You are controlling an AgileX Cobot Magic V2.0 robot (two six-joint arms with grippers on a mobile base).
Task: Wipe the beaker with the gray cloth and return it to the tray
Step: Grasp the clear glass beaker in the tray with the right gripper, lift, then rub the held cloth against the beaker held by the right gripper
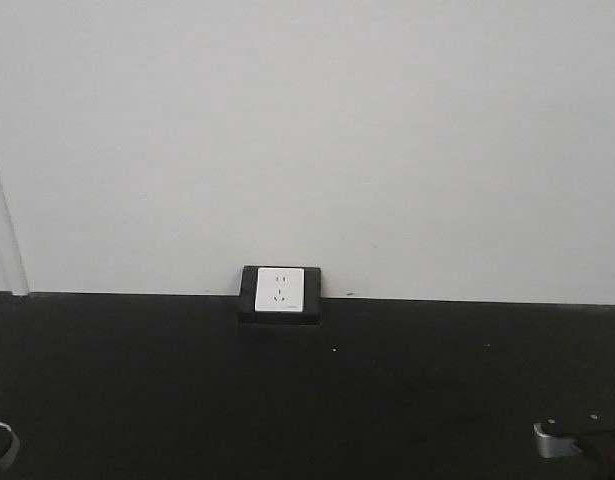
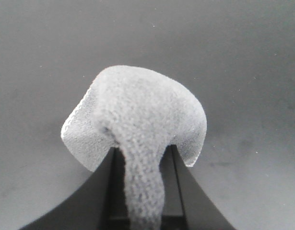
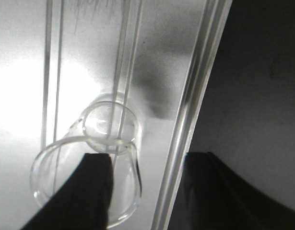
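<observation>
In the left wrist view my left gripper [image 2: 144, 149] is shut on the gray cloth [image 2: 137, 115], which bulges out in a thick fold beyond the fingertips above a dark surface. In the right wrist view the clear glass beaker [image 3: 111, 129] stands upright on the silvery tray [image 3: 157, 57], close to the tray's raised rim [image 3: 200, 86]. My right gripper [image 3: 147, 158] is open, its jaws wide apart. The left finger [image 3: 89, 191] reaches into the beaker's mouth, and the right finger [image 3: 209, 191] is outside the tray rim over the dark surface.
The front view shows a white wall, a white socket [image 1: 279, 292] in a black frame and a black tabletop [image 1: 307, 390]. A small silvery part [image 1: 557, 440] shows at the bottom right edge. The grippers, cloth and beaker are out of that view.
</observation>
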